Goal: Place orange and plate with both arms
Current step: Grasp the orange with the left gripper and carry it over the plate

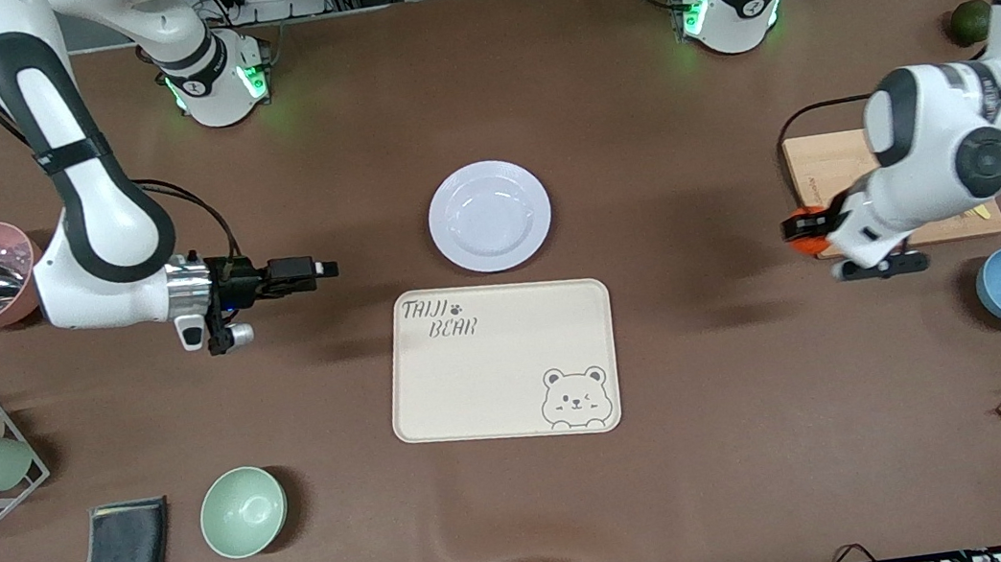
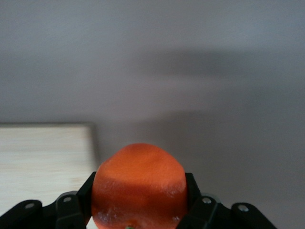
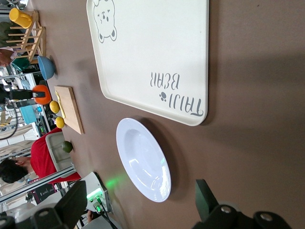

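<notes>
The left gripper (image 1: 805, 231), clamped on the orange (image 1: 809, 232) at the frame's right over the wooden cutting board's (image 1: 818, 162) edge, lies well apart from the plate (image 1: 489, 216) at centre, which sits nearer the open, waiting right gripper (image 1: 327, 269).

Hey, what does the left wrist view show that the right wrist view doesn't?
Only the left wrist view: a close look at the left end effector shut on the orange, its fingers pressed against both sides.

Only the right wrist view: the plate, the bear tray, the blue bowl, and the right end effector open over the table.

Both: the orange and the wooden board beside it.
</notes>
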Robot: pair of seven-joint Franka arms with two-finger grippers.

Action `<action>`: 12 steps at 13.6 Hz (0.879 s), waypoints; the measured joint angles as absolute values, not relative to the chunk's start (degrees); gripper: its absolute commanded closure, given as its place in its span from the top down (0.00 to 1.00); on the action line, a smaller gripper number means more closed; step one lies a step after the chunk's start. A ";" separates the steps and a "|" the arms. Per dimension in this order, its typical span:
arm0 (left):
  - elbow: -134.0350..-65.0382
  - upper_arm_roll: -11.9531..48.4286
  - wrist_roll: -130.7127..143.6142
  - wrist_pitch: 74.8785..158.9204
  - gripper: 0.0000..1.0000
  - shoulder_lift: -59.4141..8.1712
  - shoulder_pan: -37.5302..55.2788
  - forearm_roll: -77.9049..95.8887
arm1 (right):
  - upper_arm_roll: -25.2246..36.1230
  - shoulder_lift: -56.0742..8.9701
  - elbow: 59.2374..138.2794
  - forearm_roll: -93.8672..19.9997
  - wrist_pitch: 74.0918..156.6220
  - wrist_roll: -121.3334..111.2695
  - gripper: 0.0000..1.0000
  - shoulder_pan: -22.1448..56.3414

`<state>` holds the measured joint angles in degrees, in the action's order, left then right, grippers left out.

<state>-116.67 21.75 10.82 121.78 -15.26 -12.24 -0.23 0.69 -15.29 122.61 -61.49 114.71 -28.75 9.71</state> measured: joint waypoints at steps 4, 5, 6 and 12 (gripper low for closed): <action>-108.92 24.59 37.28 121.36 0.02 -19.62 3.38 -0.08 | 0.67 -15.37 124.21 -62.30 117.93 -29.33 1.00 12.07; -107.41 24.61 42.74 121.36 0.02 -21.31 7.02 -0.08 | 0.65 -15.36 124.53 -63.57 118.72 -29.61 1.00 12.74; -105.93 24.59 46.99 121.38 0.02 -23.04 10.06 -0.08 | 0.64 -15.36 125.01 -65.21 120.03 -30.24 1.00 13.74; -102.21 24.47 64.37 125.39 0.07 -31.00 22.39 -0.08 | 0.56 -15.46 128.14 -73.77 130.98 -32.39 1.00 23.08</action>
